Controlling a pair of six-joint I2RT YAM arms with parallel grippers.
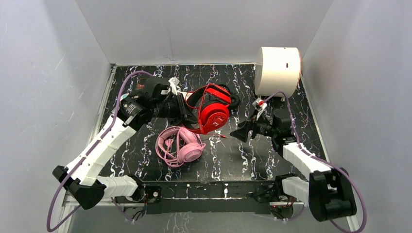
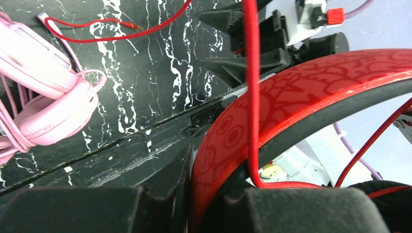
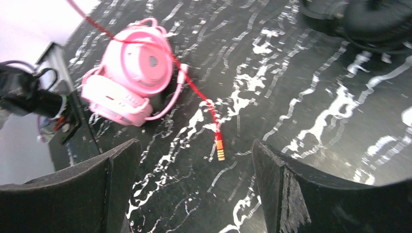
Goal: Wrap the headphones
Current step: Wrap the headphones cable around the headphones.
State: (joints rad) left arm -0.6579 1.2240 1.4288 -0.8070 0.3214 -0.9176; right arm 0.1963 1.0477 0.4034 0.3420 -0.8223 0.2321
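Headband (image 2: pixel 311 87) of red headphones (image 1: pixel 214 114) sits clamped in left gripper (image 1: pixel 186 110); right gripper (image 3: pixel 194 165) open.

**Top external view.** Fixed high, above and behind the arm bases (image 1: pixel 209 191). It faces down and forward to the far wall. It is the most distant view and takes in the whole table (image 1: pixel 243 162), with the left arm at the left.

**Left wrist view.** Carried on the left gripper (image 2: pixel 204 204), it faces right across the table with its frame rolled. It is very close to the red headset (image 2: pixel 316 92), whose band fills the foreground. The right gripper (image 2: pixel 226 41) lies beyond.

**Right wrist view.** Low over the table, it faces left and downward between its own fingers (image 3: pixel 73 194).

**Overlap.** All three views share the pink headset (image 1: pixel 180 145) (image 2: pixel 43 97) (image 3: pixel 141 73). Both wrist views share the red cable's plug (image 2: pixel 133 25) (image 3: pixel 219 145).
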